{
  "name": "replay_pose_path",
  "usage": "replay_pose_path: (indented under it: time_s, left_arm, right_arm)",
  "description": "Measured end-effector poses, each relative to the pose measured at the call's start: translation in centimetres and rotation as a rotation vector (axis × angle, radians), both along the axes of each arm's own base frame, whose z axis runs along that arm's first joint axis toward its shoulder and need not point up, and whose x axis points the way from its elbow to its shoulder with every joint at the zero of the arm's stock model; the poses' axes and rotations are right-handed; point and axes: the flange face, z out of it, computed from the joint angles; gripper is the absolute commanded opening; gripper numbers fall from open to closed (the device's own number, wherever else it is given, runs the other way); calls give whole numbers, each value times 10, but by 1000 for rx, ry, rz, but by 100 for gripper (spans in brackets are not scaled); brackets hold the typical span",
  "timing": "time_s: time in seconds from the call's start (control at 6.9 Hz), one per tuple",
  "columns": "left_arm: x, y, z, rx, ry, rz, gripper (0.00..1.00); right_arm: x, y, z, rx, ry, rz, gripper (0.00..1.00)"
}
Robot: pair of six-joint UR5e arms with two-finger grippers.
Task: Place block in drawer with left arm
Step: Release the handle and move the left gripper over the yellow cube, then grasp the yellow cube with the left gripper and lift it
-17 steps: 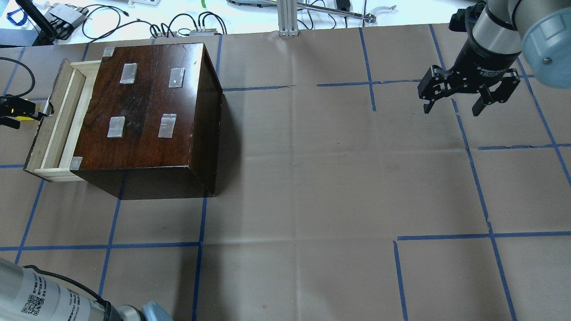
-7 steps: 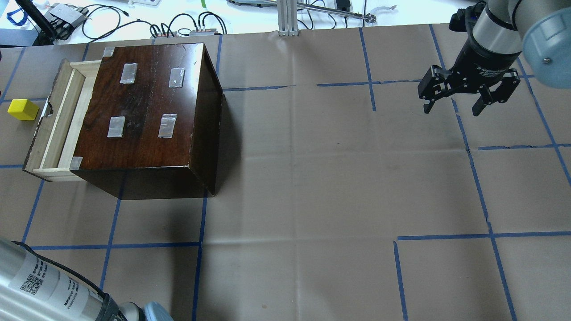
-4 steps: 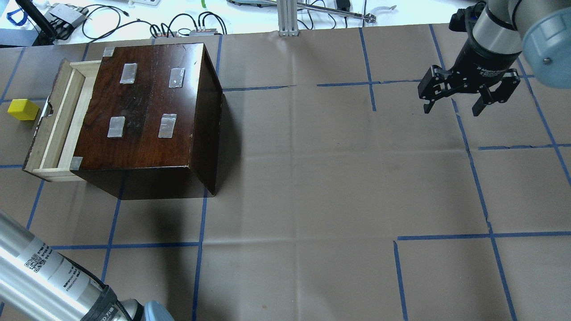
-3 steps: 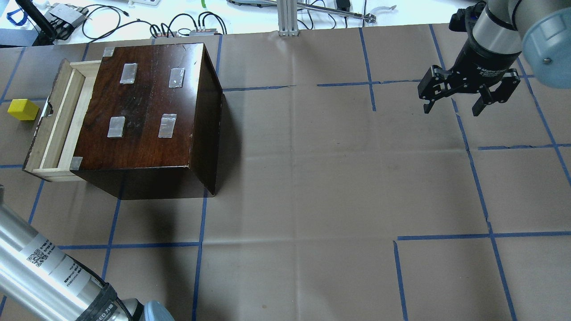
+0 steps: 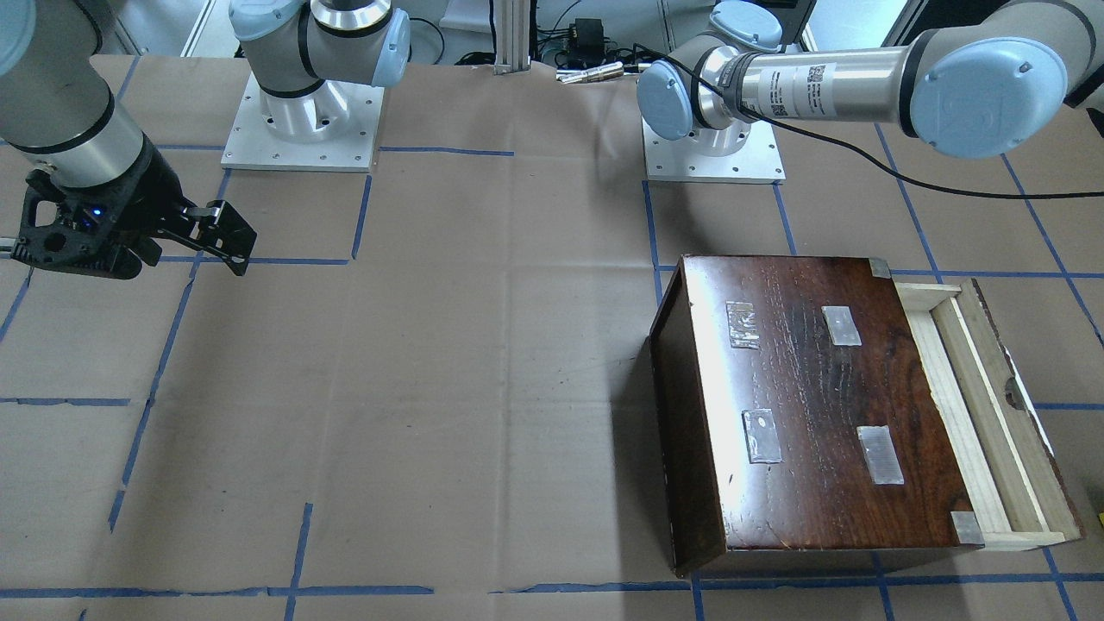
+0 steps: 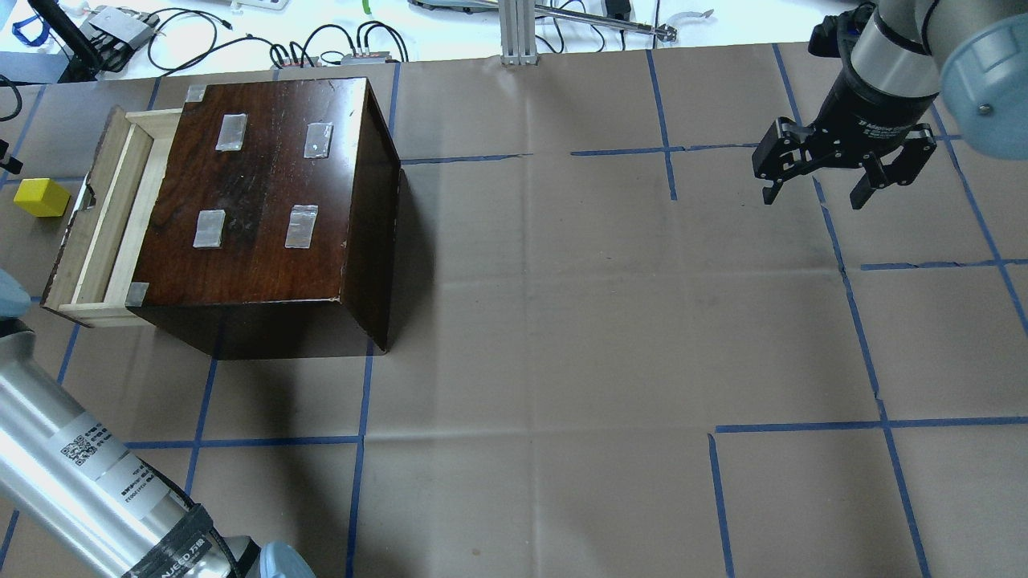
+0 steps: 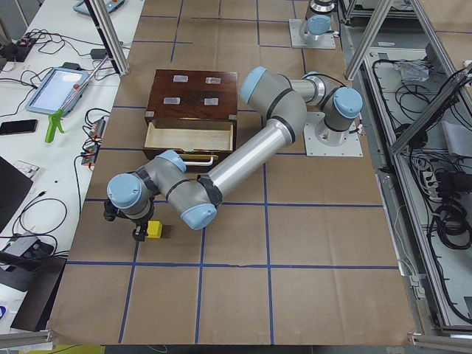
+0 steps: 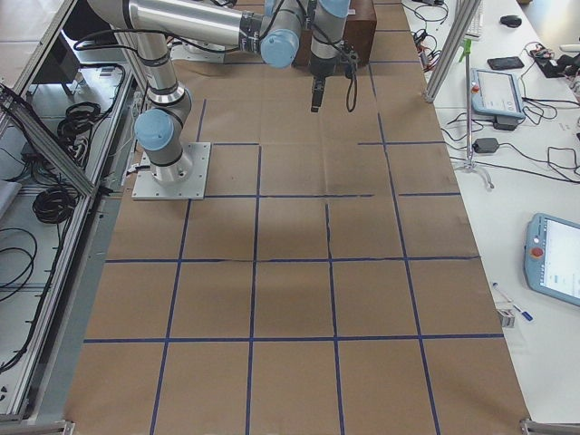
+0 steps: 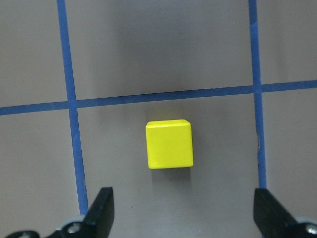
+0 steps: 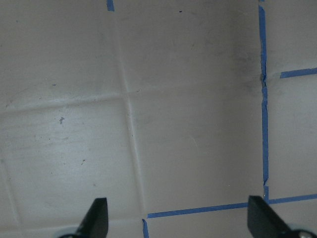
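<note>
The silver-grey left arm with light-blue joint caps (image 7: 251,151) reaches from the side view's right toward its lower left, its wrist bent downward. Its black left gripper (image 9: 183,208) faces the table with fingers spread wide. The small bright yellow block (image 9: 169,144) lies on brown paper (image 9: 208,54) mid-frame, clear of both fingertips and left of the partly open pale wooden drawer (image 6: 100,209). The black right gripper (image 6: 813,198) hangs spread apart at the upper right.

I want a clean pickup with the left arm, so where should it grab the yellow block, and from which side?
Take the block by its two opposite side faces, coming straight down from above. It sits flat on the table with nothing touching it, and in the wrist view its sides lie square to the open left gripper, so the fingers should meet flat faces.
</note>
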Motion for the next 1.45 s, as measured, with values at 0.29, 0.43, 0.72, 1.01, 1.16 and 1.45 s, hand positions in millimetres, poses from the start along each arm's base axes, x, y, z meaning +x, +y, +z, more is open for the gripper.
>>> replay_pose_path:
  time_s: [0.29, 0.43, 0.72, 1.01, 1.16, 1.45]
  left_arm:
    - [3, -4, -39, 30, 24, -1, 98]
    - [4, -5, -54, 41, 33, 0, 98]
    - [5, -6, -71, 50, 39, 0, 70]
    - [7, -7, -68, 42, 32, 1, 37]
    - [7, -8, -62, 31, 23, 0, 32]
    - [7, -10, -38, 7, -2, 1, 32]
  right_arm:
    - [0, 0, 0, 0, 0, 0, 100]
    - [0, 0, 0, 0, 0, 0, 100]
    - [0, 0, 0, 0, 0, 0, 100]
    - [0, 0, 0, 0, 0, 0, 100]
    - [0, 0, 0, 0, 0, 0, 100]
    - [0, 0, 0, 0, 0, 0, 100]
